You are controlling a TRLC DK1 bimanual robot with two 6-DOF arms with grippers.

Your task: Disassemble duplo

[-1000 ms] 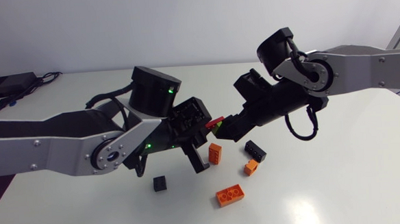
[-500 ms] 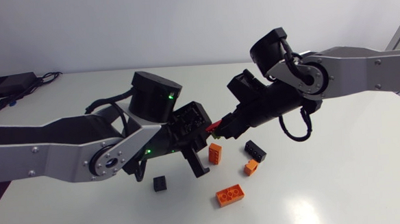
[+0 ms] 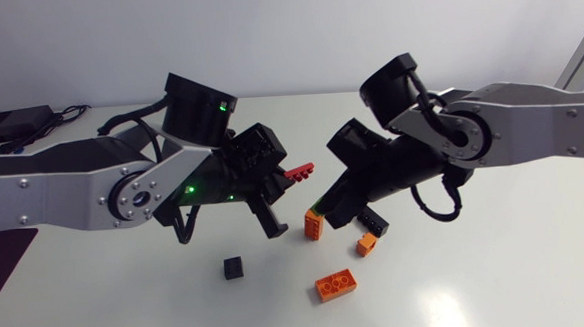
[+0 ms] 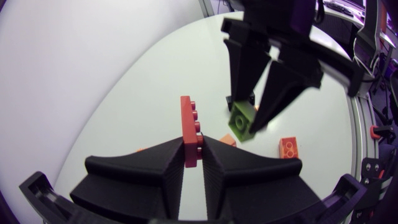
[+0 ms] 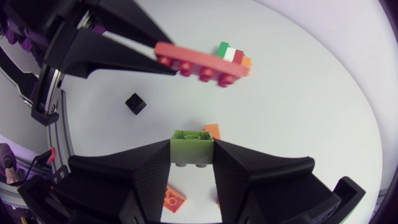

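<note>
Left gripper: pinching flat red studded plate, its gripped end hidden.
Right gripper: clamped on lime-green square brick, right of plate, mostly hidden from above.

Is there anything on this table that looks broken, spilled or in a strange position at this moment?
Nothing stands out. The left gripper holds a red plate and the right gripper a green brick, both above the table. Orange bricks and black bricks lie loose below, none visibly damaged.
</note>
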